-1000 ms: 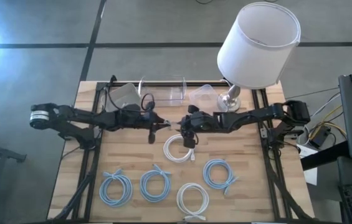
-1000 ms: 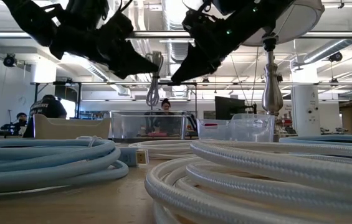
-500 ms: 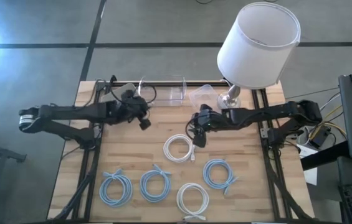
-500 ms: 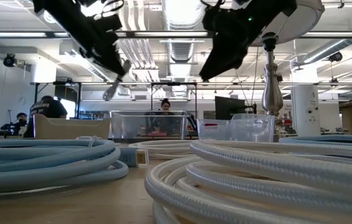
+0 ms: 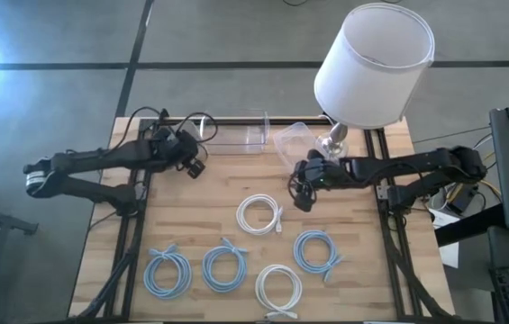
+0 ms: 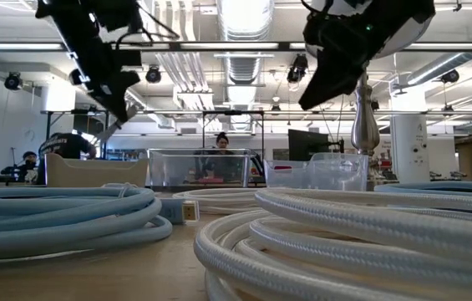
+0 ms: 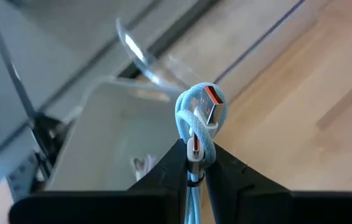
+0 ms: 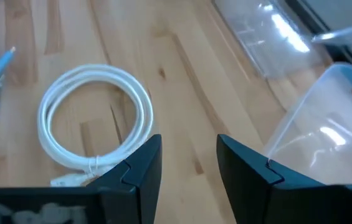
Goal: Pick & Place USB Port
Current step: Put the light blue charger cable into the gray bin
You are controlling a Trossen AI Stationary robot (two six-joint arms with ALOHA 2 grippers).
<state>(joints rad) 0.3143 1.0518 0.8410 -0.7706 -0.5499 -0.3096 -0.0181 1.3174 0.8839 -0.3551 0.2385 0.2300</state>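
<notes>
My left gripper (image 5: 196,167) hangs above the table's far left part, beside a clear tub (image 5: 177,136), and is shut on a small bundled light-blue USB cable (image 7: 195,118). Its orange-tongued plug (image 7: 212,103) sticks out past the fingertips. My right gripper (image 5: 303,194) is open and holds nothing. It hovers right of centre, above the wood beside a white cable coil (image 8: 95,121). Several more coils, blue and white, lie flat on the near half of the table (image 5: 191,216). In the low view both grippers (image 6: 119,117) (image 6: 309,100) hang clear above the table. My left gripper pinches the blue cable bundle between its two fingers at the bundle's tied middle (image 7: 194,151). The looped end and the plug stand out beyond the fingertips. The bundle is lifted clear of the table, over the edge of the clear tub (image 7: 110,124).
A clear rectangular bin (image 5: 236,130) and another clear tub (image 5: 292,139) stand along the far edge. A lamp with a white shade (image 5: 373,61) stands on its metal base (image 5: 333,144) at the far right. Bare wood lies between the grippers.
A second ago both grippers met at the table's centre with the blue cable hanging between them. They have parted. My left gripper has carried the cable toward the far left, up to the clear tub. My right gripper has drawn back toward the right without it.
</notes>
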